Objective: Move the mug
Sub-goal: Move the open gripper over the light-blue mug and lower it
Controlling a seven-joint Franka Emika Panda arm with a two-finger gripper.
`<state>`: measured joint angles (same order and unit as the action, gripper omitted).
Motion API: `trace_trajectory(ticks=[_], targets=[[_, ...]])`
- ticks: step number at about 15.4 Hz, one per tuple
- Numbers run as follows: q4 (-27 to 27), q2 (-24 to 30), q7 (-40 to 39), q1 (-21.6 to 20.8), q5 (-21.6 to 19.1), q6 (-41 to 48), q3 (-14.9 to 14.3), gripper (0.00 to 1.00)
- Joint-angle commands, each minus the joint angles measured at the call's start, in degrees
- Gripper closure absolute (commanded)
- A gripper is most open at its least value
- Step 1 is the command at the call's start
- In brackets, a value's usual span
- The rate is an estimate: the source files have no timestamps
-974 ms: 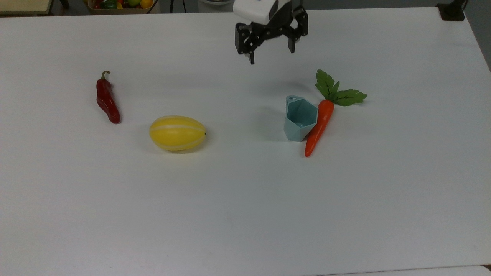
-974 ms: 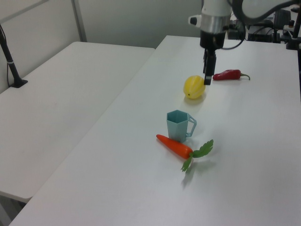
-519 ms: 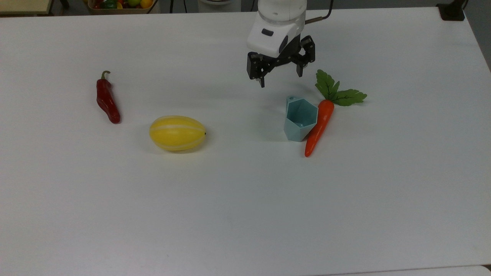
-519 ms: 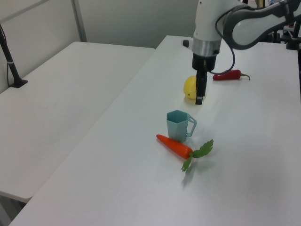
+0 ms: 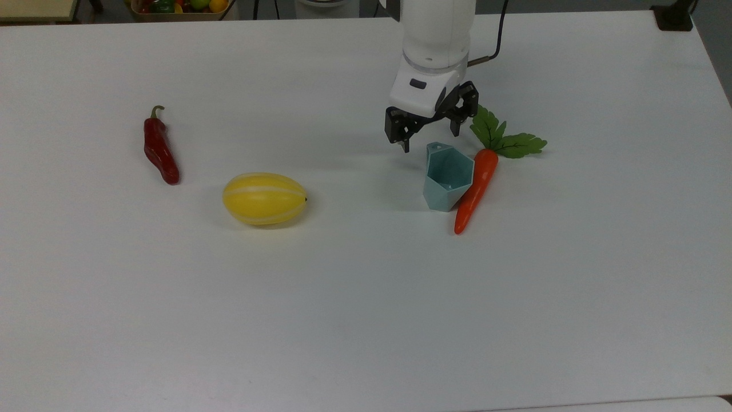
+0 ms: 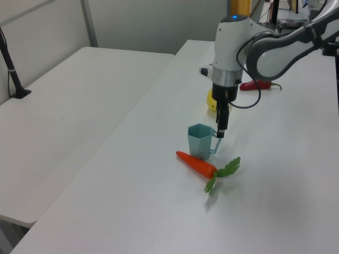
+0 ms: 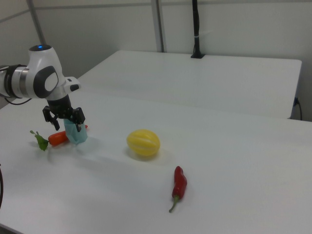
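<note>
Fingers (image 5: 405, 146): spread apart, nothing between them, pointing down just above the handle end of the mug. Gripper (image 5: 430, 139) (image 6: 220, 128) (image 7: 64, 119): black, on a white arm.

Mug (image 5: 448, 176) (image 6: 201, 140) (image 7: 76, 132): pale teal, faceted, upright on the white counter (image 5: 366, 297), touching the carrot.

Carrot (image 5: 476, 186) (image 6: 197, 164) (image 7: 57, 138): orange, green leaves, lying along the mug on the top view's right.

Yellow melon (image 5: 264, 198) (image 7: 143, 143): well apart, toward the top view's left.

Red chilli (image 5: 159, 149) (image 6: 258, 84) (image 7: 179, 185): farther toward the top view's left.
</note>
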<state>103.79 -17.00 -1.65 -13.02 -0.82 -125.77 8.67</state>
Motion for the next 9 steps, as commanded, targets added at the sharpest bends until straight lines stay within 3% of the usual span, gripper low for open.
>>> trace_trajectory(ticks=[1,3,6,9], targets=[[1.15,-0.31,1.3,-0.43,1.26,-2.02,0.47,0.15],[1.15,-0.92,1.3,-0.52,1.61,-2.11,0.56,0.18],[1.15,-1.63,1.3,-0.69,2.49,-2.72,0.73,0.33],[1.94,-1.89,1.3,-0.69,3.1,-4.22,0.82,0.39]])
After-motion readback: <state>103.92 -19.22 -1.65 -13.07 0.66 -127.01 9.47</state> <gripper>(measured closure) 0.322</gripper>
